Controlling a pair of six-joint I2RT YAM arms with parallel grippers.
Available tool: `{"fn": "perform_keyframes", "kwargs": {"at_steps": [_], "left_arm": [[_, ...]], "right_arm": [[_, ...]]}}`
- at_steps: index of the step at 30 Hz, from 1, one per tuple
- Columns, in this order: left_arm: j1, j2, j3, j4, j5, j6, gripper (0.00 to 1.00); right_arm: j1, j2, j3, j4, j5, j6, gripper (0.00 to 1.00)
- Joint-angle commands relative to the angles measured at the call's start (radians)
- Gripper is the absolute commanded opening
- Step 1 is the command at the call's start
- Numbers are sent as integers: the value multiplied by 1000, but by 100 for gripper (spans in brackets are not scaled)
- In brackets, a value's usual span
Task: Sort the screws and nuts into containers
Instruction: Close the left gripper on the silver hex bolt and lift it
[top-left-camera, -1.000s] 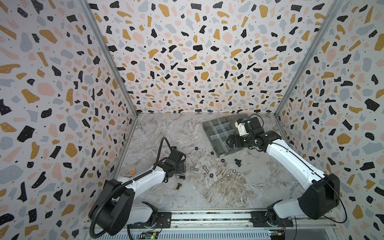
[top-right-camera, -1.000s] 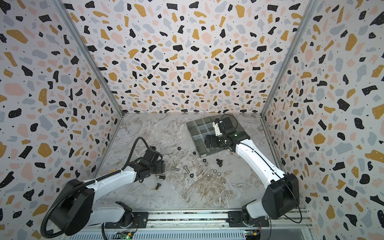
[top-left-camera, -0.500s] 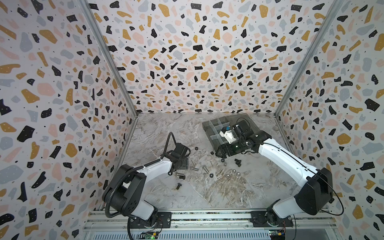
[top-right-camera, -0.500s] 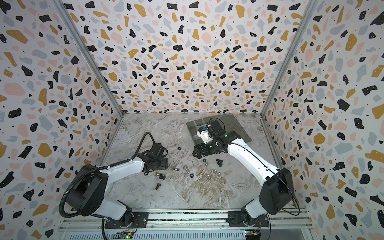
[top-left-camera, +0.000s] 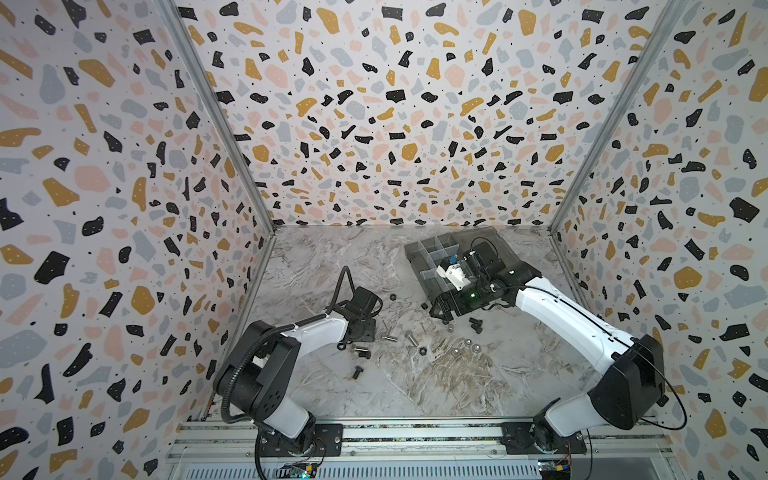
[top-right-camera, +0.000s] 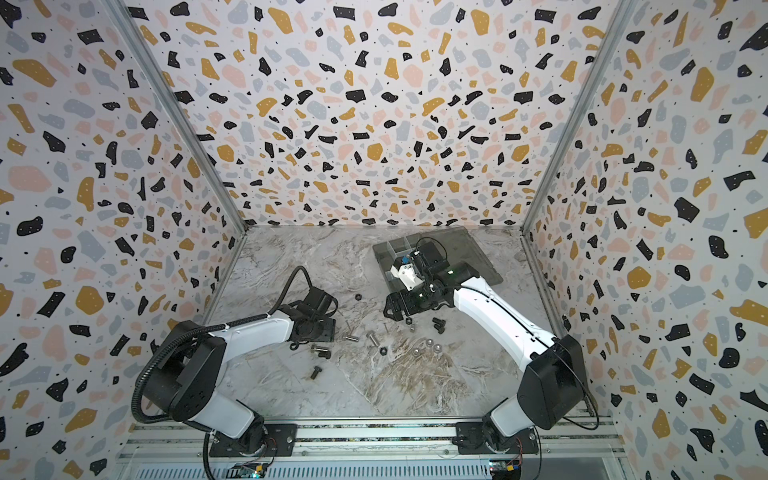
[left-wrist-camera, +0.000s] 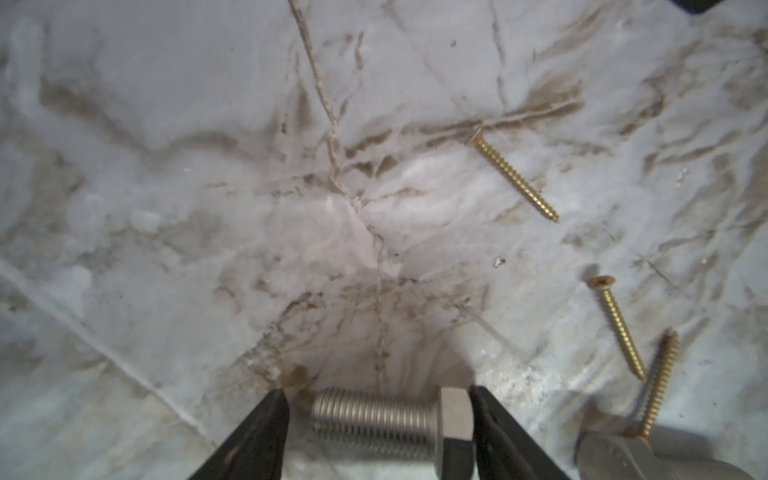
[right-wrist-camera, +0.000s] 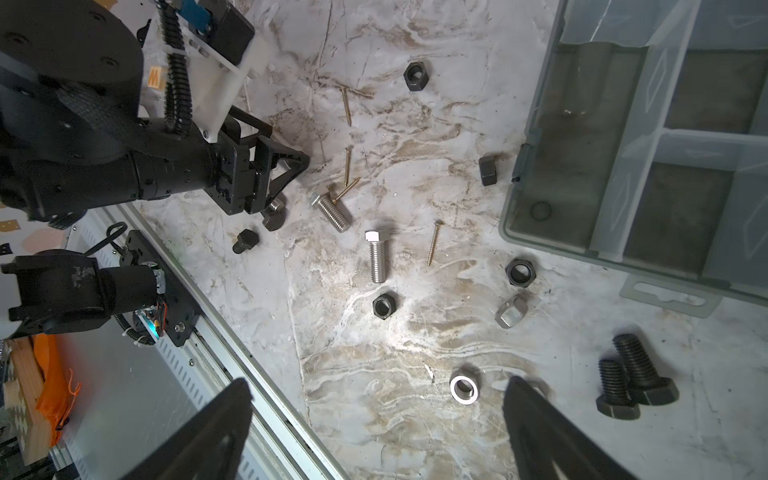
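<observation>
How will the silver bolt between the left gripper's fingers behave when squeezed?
The silver bolt looks solid metal: probably stiff, heavy for its size. Its round shaft lies flat, so it may roll. Squeezed end to end, it could pivot.

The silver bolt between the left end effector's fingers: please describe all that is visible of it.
The silver bolt looks like shiny steel: threaded shaft, hex head. It lies flat on the marbled table, between the open fingers of the left end effector. Its head seems to touch one finger; a gap separates its thread end from the other.
</observation>
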Motion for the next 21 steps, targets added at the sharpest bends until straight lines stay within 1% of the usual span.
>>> {"fn": "perform_keyframes", "kwargs": {"at_steps": [1,4,6,9,10,13,17,21], "left_arm": [[-4,27,15,-15,8,8,69],[-4,39,21,-20,12,13,67],[-4,42,18,-22,10,13,63],[-4,43,14,-25,15,12,50],[-4,44,15,-31,18,10,48],[-4,43,21,-46,20,11,48],[-4,42,32,-54,21,12,40],[-4,48,77,-88,20,22,33]], "right_arm": [[-1,-3,17,-24,-10,-17,96],[0,2,19,-29,-9,-19,96],[1,3,18,-29,-10,-19,96],[-2,7,24,-36,-6,-18,96],[-2,8,27,-40,-5,-17,96],[-2,9,34,-45,0,-12,96],[-7,5,37,-48,3,-6,96],[-11,0,46,-48,4,-1,96]]}}
